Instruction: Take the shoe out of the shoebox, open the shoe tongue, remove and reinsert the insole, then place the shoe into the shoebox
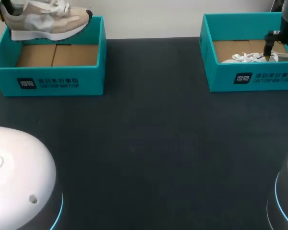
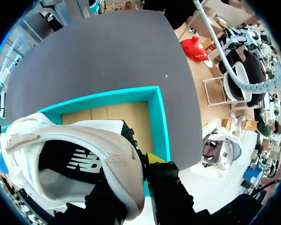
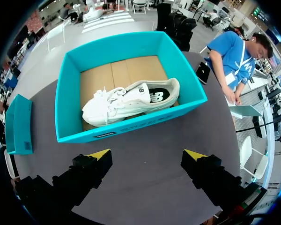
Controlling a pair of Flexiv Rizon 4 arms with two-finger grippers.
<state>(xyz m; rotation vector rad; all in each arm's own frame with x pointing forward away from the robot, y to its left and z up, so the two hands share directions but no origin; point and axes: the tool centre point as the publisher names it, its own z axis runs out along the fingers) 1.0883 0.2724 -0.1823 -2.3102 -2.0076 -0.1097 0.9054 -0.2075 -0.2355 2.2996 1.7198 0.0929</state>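
**Beige sneaker pinched over the left box, right claw spread at the second box**

A beige-and-white sneaker (image 1: 43, 21) of mesh and suede-like panels, with white laces, a thick white sole and a black toe tip, is held by the left claw (image 2: 139, 176) over the far rim of the left teal cardboard shoebox (image 1: 62, 79). The padded heel wall is pinched between the two black fingers, one inside the shoe and one outside, where a yellow tip (image 2: 154, 157) is seen. The sole is held about level, with the toe turned toward the worktop's middle. A brown cardboard floor (image 2: 107, 115) is seen beneath the shoe.

The right claw (image 3: 146, 157) is held aloft at the right teal cardboard shoebox (image 3: 131, 133) and pointed down toward it. Its fingers are spread wide and nothing is gripped. Inside that box a white laced sneaker (image 3: 131, 101) is laid close to the printed front wall.

The two boxes are set well apart on the matte dark grey worktop (image 1: 149, 143). Two glossy white rounded arm bases (image 1: 17, 167) with blue light rings are seen at its near corners.
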